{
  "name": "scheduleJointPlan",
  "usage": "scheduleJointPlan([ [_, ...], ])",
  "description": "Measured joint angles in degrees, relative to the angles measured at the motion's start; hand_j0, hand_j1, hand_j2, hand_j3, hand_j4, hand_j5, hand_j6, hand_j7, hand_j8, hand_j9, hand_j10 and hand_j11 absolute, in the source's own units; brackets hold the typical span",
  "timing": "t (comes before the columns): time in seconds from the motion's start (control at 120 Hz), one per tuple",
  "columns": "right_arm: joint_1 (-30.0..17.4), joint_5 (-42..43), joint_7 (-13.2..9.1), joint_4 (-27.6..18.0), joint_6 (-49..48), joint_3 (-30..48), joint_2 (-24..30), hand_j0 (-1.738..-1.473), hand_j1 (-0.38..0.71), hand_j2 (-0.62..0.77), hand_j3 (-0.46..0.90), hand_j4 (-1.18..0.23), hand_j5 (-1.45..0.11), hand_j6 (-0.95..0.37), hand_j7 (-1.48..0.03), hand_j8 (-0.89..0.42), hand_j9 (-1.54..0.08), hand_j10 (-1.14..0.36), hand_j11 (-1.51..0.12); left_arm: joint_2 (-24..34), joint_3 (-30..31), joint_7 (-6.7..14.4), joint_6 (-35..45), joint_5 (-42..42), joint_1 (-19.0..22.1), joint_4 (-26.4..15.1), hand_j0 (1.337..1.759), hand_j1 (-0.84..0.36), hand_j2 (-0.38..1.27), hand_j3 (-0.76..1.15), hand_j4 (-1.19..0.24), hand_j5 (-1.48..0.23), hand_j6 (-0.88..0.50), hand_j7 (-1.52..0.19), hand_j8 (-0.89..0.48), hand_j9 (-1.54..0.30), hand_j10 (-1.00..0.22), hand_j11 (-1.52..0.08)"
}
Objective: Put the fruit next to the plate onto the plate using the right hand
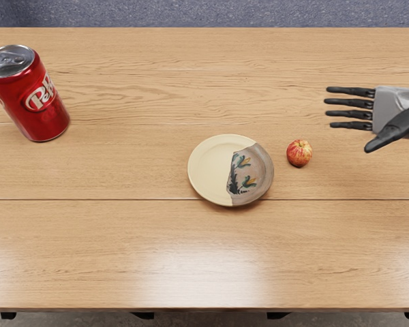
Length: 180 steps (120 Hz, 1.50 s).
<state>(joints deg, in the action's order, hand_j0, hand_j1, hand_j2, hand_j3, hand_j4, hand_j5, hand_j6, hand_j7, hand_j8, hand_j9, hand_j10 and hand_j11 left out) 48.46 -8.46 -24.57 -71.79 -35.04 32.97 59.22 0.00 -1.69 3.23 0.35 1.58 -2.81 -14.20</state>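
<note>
Carrying everything, tabletop [123,259]: light wood, grain running left to right, takes up pretty much the whole view. A seam crosses it just below the plate, and there's a soft glare patch near the front edge.

Can [28,95]: red soda can with white lettering, far left and toward the back, well apart from everything else. It stands on its base with the silver lid showing. From this angle it looks like it leans, top toward the left.

Plate [211,167]: round, roughly mid-table, a bit right of centre. The left part is plain cream. The right part is brownish grey with a green and yellow flower pattern.

Right hand [388,112]: grey and black, coming in from the right edge over the right side of the tabletop. The four fingers [351,102] are stretched out straight, pointing left in a neat row with small gaps. The thumb [392,133] angles down-left under them. So it's wide open and holding nothing. Can't tell how high it sits above the wood.

Apple [299,152]: small, red with a yellowish patch, sitting on the tabletop just beside the plate's right rim, with a thin gap between them. It's between plate and hand, nearer the plate. The fingertips are up and to its right, clearly apart from it.
</note>
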Motion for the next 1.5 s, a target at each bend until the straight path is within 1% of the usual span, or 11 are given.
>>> scheduleJointPlan([
  [0.233, 0.23, 1.20, -0.13, -0.49, 0.00, 0.40, -0.32, -1.658, -0.33, 0.00, 0.00, -0.02, -0.03, -0.02, -0.03, -0.02, -0.03, -0.02, -0.03, 0.00, 0.00, -0.01, 0.00, 0.00, 0.00, -0.02, 1.658, 0.35, 0.00, 0.00, 0.00, 0.00, 0.00, 0.00, 0.00, 0.00, 0.00, 0.00],
  [0.367, 1.01, 11.21, -0.11, -6.89, 0.00, 3.25, -0.39, -1.658, -0.32, -0.01, 0.00, -0.03, -0.04, -0.03, -0.04, -0.03, -0.04, -0.03, -0.04, 0.00, 0.00, -0.01, 0.00, 0.01, 0.00, -0.02, 1.658, 0.35, 0.00, 0.00, 0.00, 0.00, 0.00, 0.00, 0.00, 0.00, 0.00, 0.00],
  [0.55, 2.43, 20.22, -0.17, -10.57, 0.00, 6.08, -0.74, -1.658, -0.19, -0.03, 0.00, -0.14, -0.18, -0.14, -0.18, -0.14, -0.18, -0.14, -0.18, 0.00, 0.00, -0.01, 0.00, 0.01, 0.00, 0.00, 1.658, 0.35, 0.00, 0.00, 0.00, 0.00, 0.00, 0.00, 0.00, 0.00, 0.00, 0.00],
  [0.642, 3.27, 27.20, -1.50, -14.45, 1.89, 6.26, -0.85, -1.658, -0.15, -0.03, 0.00, -0.16, -0.21, -0.17, -0.21, -0.16, -0.21, -0.16, -0.21, 0.00, 0.01, -0.03, 0.00, 0.01, 0.00, 0.00, 1.658, 0.35, 0.00, 0.00, 0.00, 0.00, 0.00, 0.00, 0.00, 0.00, 0.00, 0.00],
  [0.733, 4.15, 34.13, -2.40, -17.64, 8.55, 5.97, -2.16, -1.658, -0.13, -0.03, 0.00, -0.18, -0.24, -0.18, -0.24, -0.18, -0.24, -0.18, -0.24, 0.00, 0.00, -0.02, 0.00, 0.01, 0.00, -0.01, 1.658, 0.35, 0.00, 0.00, 0.00, 0.00, 0.00, 0.00, 0.00, 0.00, 0.00, 0.00],
  [0.775, 6.17, 39.52, -4.34, -18.26, 10.79, 4.66, -4.52, -1.658, -0.14, -0.03, 0.00, -0.18, -0.23, -0.18, -0.23, -0.18, -0.23, -0.18, -0.23, 0.00, 0.00, -0.02, 0.00, 0.01, 0.00, -0.01, 1.658, 0.35, 0.00, 0.00, 0.00, 0.00, 0.00, 0.00, 0.00, 0.00, 0.00, 0.00],
  [0.858, 8.82, 46.55, -7.70, -18.57, 13.35, 2.81, -9.52, -1.658, -0.17, -0.03, 0.00, -0.15, -0.20, -0.15, -0.20, -0.15, -0.20, -0.15, -0.20, 0.00, 0.01, -0.03, 0.00, 0.00, 0.00, 0.01, 1.658, 0.35, 0.00, 0.00, 0.00, 0.00, 0.00, 0.00, 0.00, 0.00, 0.00, 0.00],
  [0.975, 9.96, 54.99, -9.54, -18.11, 20.37, -0.68, -14.86, -1.658, -0.18, -0.03, 0.00, -0.15, -0.19, -0.15, -0.19, -0.15, -0.19, -0.15, -0.19, 0.00, 0.01, -0.01, 0.00, 0.00, 0.00, 0.00, 1.658, 0.35, 0.00, 0.00, 0.00, 0.00, 0.00, 0.00, 0.00, 0.00, 0.00, 0.00],
  [1.15, 6.93, 61.45, -10.27, -17.62, 35.20, -7.04, -18.35, -1.658, -0.20, -0.02, 0.00, -0.13, -0.16, -0.13, -0.16, -0.13, -0.16, -0.13, -0.16, 0.00, 0.01, 0.00, 0.00, -0.01, 0.00, 0.00, 1.658, 0.35, 0.00, 0.00, 0.00, 0.00, 0.00, 0.00, 0.00, 0.00, 0.00, 0.00],
  [1.292, 4.67, 66.10, -10.39, -15.29, 45.42, -11.36, -21.78, -1.658, -0.22, -0.02, 0.00, -0.11, -0.14, -0.12, -0.14, -0.11, -0.14, -0.11, -0.14, 0.00, 0.01, -0.01, 0.00, 0.00, -0.08, 0.00, 1.658, 0.35, 0.00, 0.00, 0.00, 0.00, 0.00, 0.00, 0.00, 0.00, 0.00, 0.00],
  [1.5, 3.22, 68.25, -10.43, -11.84, 50.65, -13.63, -25.62, -1.658, -0.21, -0.02, 0.00, -0.12, -0.15, -0.12, -0.15, -0.12, -0.15, -0.12, -0.15, 0.00, 0.01, -0.01, 0.00, 0.00, -0.05, 0.00, 1.658, 0.35, 0.00, 0.00, 0.00, 0.00, 0.00, 0.00, 0.00, 0.00, 0.00, 0.00],
])
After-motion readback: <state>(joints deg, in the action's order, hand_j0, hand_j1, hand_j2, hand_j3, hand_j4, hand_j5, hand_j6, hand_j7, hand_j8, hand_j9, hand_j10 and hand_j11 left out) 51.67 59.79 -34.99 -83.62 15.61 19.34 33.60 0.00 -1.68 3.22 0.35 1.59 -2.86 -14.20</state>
